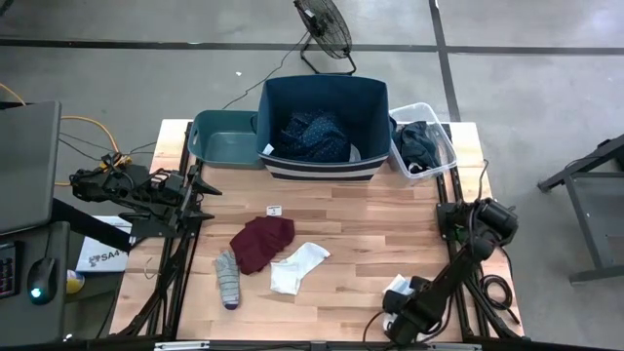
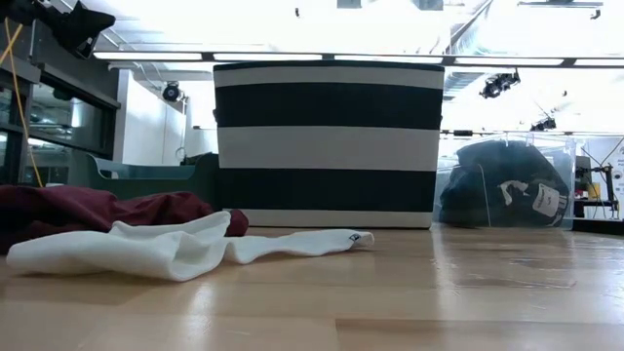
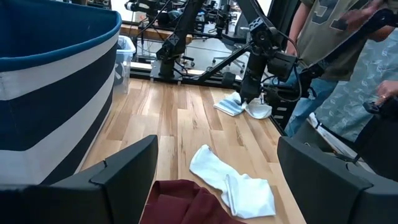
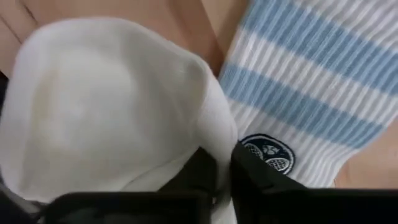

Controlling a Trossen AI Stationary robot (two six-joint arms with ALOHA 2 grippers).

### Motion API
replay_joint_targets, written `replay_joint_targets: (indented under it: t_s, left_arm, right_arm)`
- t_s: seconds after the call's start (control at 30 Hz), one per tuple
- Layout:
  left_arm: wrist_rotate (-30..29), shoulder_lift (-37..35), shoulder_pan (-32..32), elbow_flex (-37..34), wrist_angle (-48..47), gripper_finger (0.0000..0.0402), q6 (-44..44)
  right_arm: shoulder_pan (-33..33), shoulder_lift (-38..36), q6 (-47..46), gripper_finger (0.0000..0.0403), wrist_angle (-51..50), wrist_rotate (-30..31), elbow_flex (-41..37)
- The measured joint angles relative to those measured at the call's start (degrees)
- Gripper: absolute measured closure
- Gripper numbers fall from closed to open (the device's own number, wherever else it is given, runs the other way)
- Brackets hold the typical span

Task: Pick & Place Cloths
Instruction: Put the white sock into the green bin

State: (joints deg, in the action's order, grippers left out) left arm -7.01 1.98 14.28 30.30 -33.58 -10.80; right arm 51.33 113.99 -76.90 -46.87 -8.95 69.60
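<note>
Grabbing a sock: right pincer sits low at lower right of the high view, over a small white/pale-blue heap at the counter edge. Right wrist view shows what the overhead can't: fingers nearly together, nipping the white sock, w/ a blue-striped sock just beside. So the step looks like the pick, grip just made; next move prob. needs a straight lift, then carry toward the striped bin at top centre w/o dragging the striped one along.

Left pincer waits at mid-left, fingers apart. Still on the counter: maroon cloth, another white sock, grey sock. Low view shows the clear bin holding dark cloth w/ white tags, but not the right pincer. Left wrist view catches people beyond the counter.
</note>
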Motion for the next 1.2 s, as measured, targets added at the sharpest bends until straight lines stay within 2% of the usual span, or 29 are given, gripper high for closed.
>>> replay_joint_targets:
  t_s: [0.1,0.2,0.37,0.7,0.9,1.2]
  left_arm:
    - [0.0,0.0,0.0,0.0,0.0,0.0077,0.0]
    - [0.0,0.0,0.0,0.0,0.0,0.0077,0.0]
    - [0.0,0.0,0.0,0.0,0.0,0.0077,0.0]
    - [0.0,0.0,0.0,0.0,0.0,0.0077,0.0]
    - [0.0,0.0,0.0,0.0,0.1,0.0077,1.1]
    - [0.0,0.0,0.0,0.0,0.5,0.0077,3.0]
  right_arm:
    - [-2.1,-0.7,0.3,0.0390,0.3,-0.3,-0.3]
    - [-4.6,-3.1,1.6,0.0393,1.3,2.4,-0.4]
    - [-8.8,-9.8,2.4,0.0395,1.5,11.4,-0.7]
    - [-16.2,-21.8,5.9,0.0397,7.4,22.8,-0.4]
    - [-19.8,-24.0,10.3,0.0397,13.2,26.6,-0.4]
    - [-24.6,-24.1,20.1,0.0397,29.1,30.3,-0.4]
